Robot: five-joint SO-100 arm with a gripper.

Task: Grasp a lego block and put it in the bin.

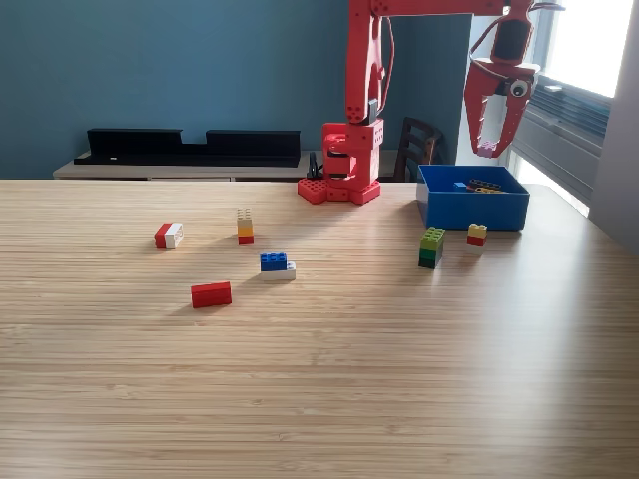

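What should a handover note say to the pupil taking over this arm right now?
Gripper: raised above the bin, jaws closed on a pink block.
Bin: at the exterior view's right, near the arm's base; a few blocks already lie inside.
Left on the table: red-white block, tall stack, blue-white block, red block, green stack, yellow-red block.
Next: release the held block into the bin, then fetch one, perhaps the closest.
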